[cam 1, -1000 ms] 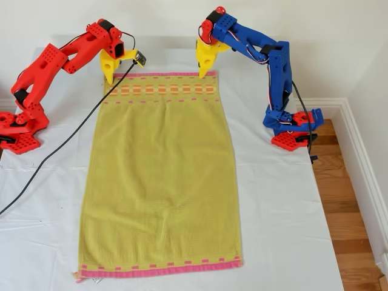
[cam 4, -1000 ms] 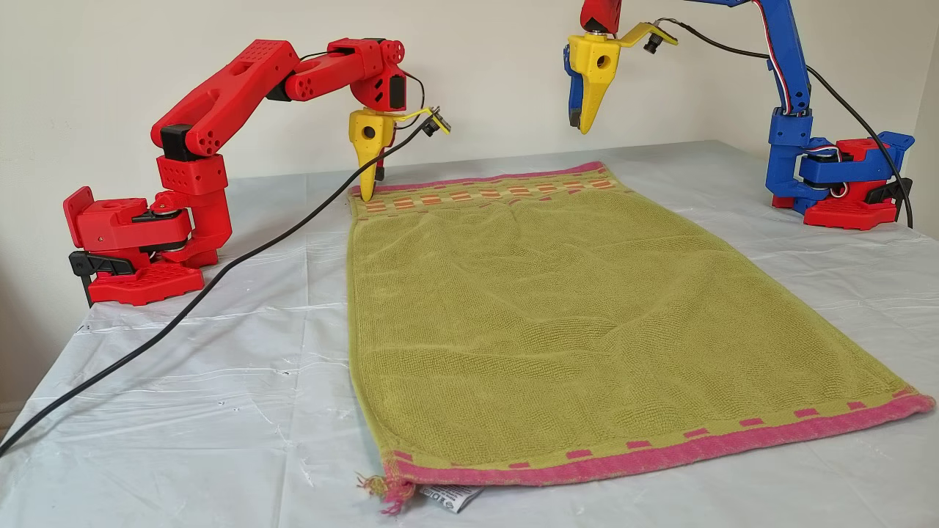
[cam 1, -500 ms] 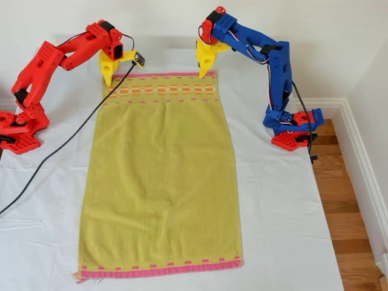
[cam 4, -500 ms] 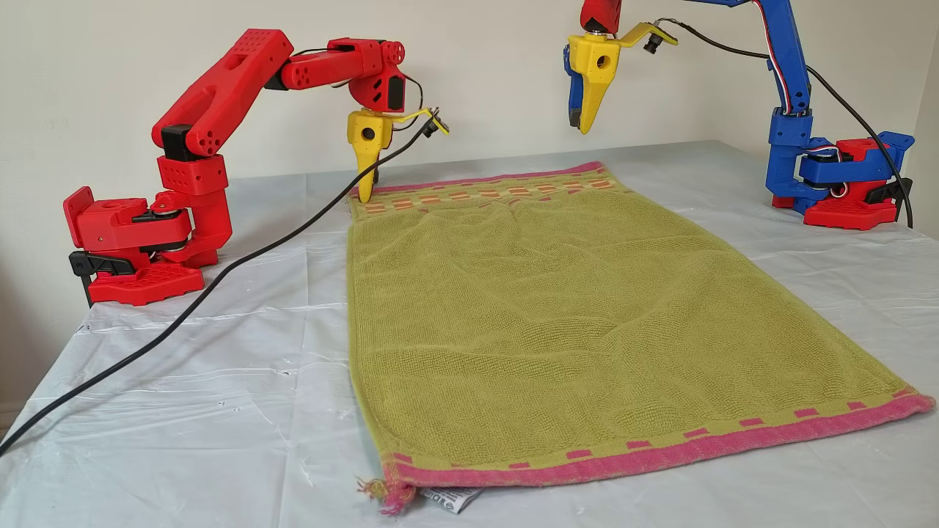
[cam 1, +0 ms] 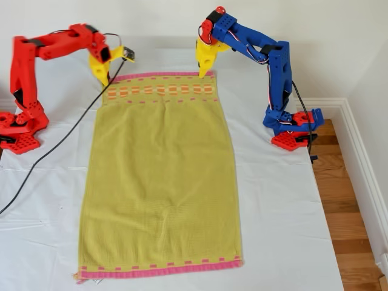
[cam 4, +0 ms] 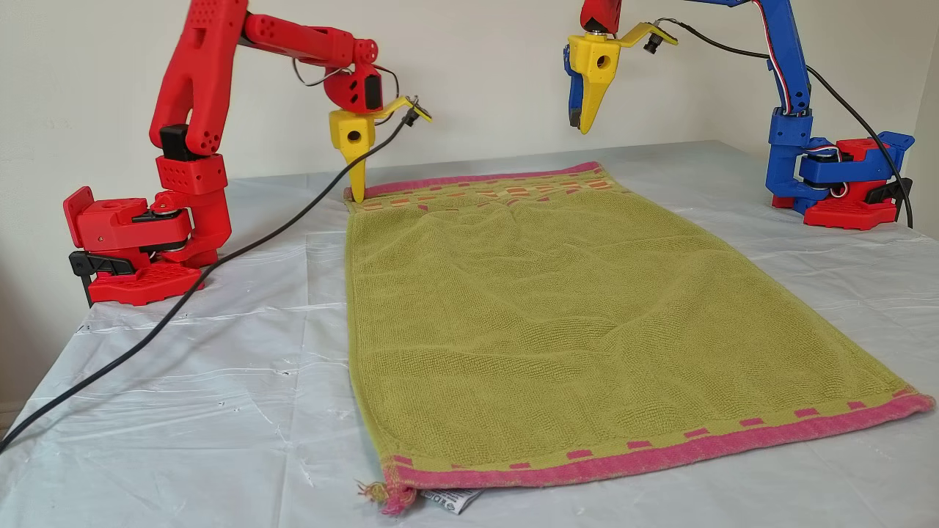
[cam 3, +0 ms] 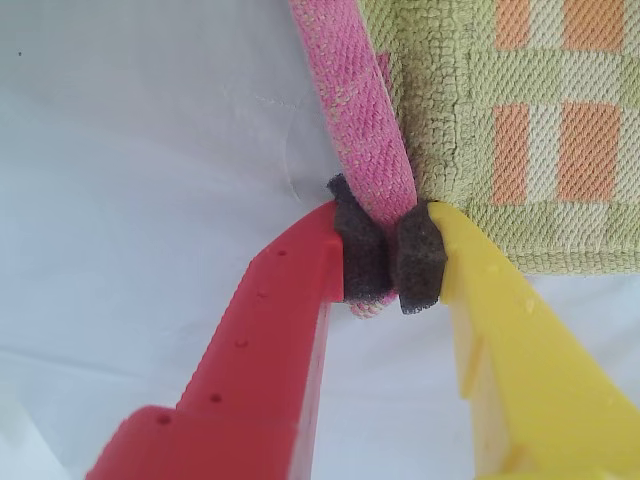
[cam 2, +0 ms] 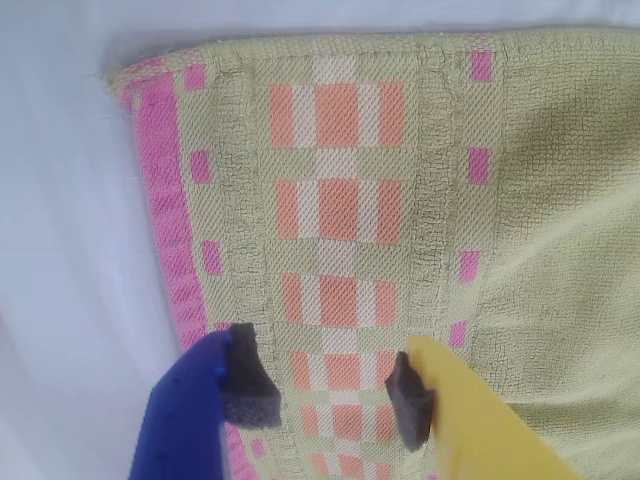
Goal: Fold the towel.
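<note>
1. Closed on the towel (cam 1: 160, 182), the second gripper (cam 3: 382, 262) pinches the pink border (cam 3: 365, 150) right at a far corner between its two dark foam pads. A corner is a sensible place to hold, since a fold can be steered from there.
2. That towel lies spread flat and lengthwise down the middle of the worktop. Its band of orange rectangles (cam 2: 335, 210) is at the far end by both grippers. The near pink end lies loose, with the white tag (cam 4: 451, 499) poking out beneath its corner.
3. Whether the pinched corner is clear of the surface cannot be told. The rest of the cloth looks undisturbed, so the fold appears not yet begun.
4. By contrast, the first gripper (cam 2: 325, 390) has its jaws parted and holds nothing. It hangs well above the other far corner, lined up over the patterned band. It probably needs to drop and pinch the edge there, so that both corners can travel together and the fold stays square.
5. Under the towel, the white sheet (cam 1: 279, 212) covers the worktop. It is thin and wrinkled, so a low pinch risks catching it along with the cloth.
6. A black cable (cam 4: 183, 308) trails from the second gripper's arm across the sheet beside the towel, and it could drag on the cloth.
</note>
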